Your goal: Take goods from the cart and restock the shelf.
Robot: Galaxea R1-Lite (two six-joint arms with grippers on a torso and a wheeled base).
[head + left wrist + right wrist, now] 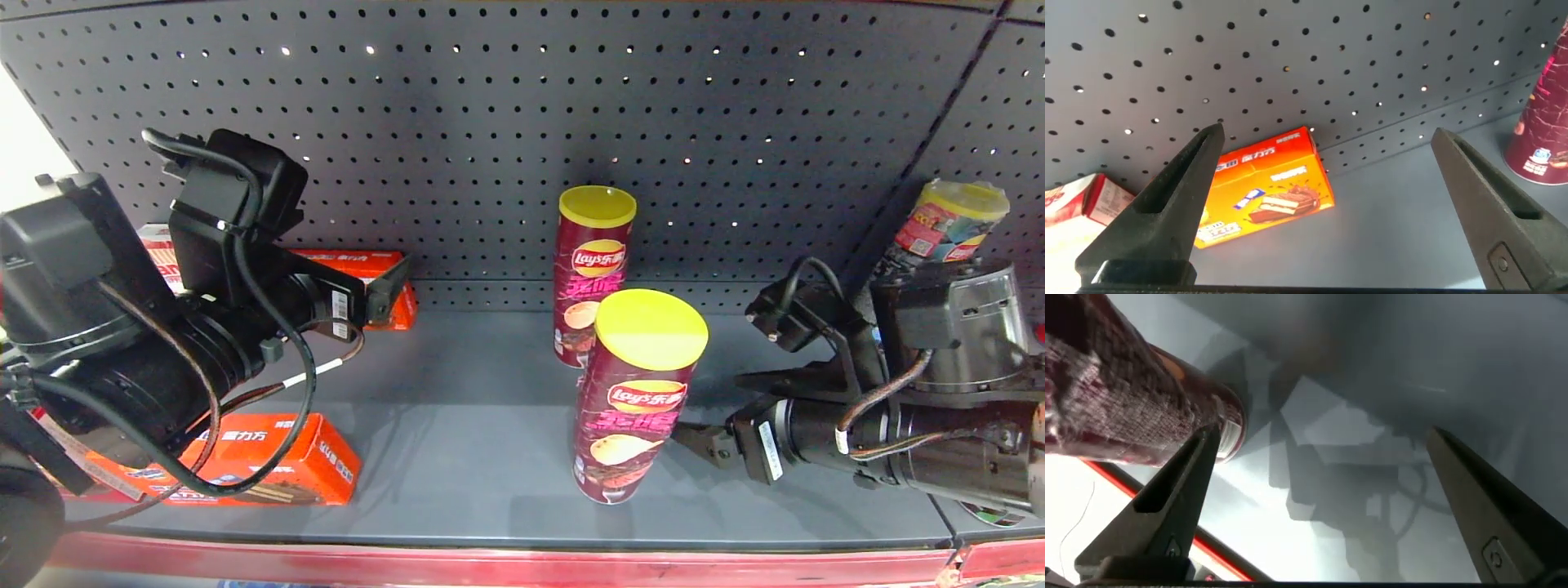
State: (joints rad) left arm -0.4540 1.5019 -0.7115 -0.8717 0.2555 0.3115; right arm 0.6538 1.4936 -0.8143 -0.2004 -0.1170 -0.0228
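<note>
Right gripper, lower right of the head view, has its dark tapered jaws spread wide and empty. One tip is just beside the foot of the front chip can, a maroon cylinder with a flat yellow lid standing on the smooth grey shelf. Left gripper, at mid-left, is likewise wide and empty, facing a glossy orange carton against the perforated back panel; a second can stands behind the first.

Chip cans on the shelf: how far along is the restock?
Done: two chip cans stand on the shelf, the front can before the rear can, with orange boxes at the left. In hand: nothing; the left hand and right hand are both open, the right beside the front can. Left: probably fetching more from the cart.
</note>
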